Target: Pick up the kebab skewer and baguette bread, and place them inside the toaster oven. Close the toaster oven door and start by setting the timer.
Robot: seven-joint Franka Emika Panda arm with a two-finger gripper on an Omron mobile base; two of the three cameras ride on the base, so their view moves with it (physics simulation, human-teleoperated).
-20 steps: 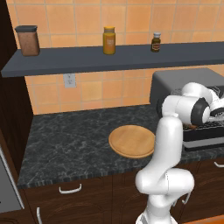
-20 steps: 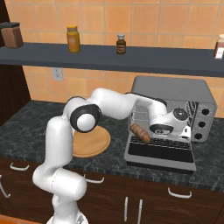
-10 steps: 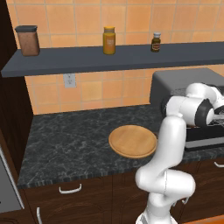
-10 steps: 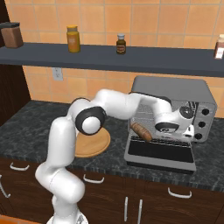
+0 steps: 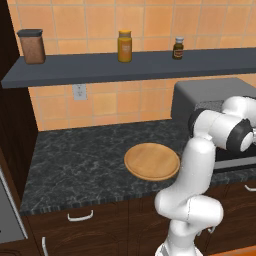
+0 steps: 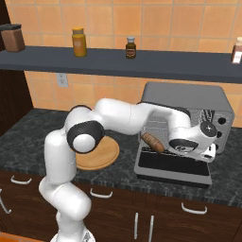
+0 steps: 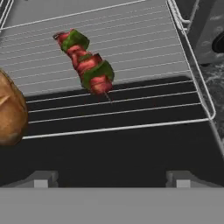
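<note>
While end effector (image 7: 109,177) gapes released, kebab skewer (image 7: 85,63) mid-rack, baguette (image 7: 11,113) at rack's edge.

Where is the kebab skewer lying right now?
In the hand view the kebab skewer lies on the wire rack of the toaster oven, right of the baguette at that view's left edge.
</note>
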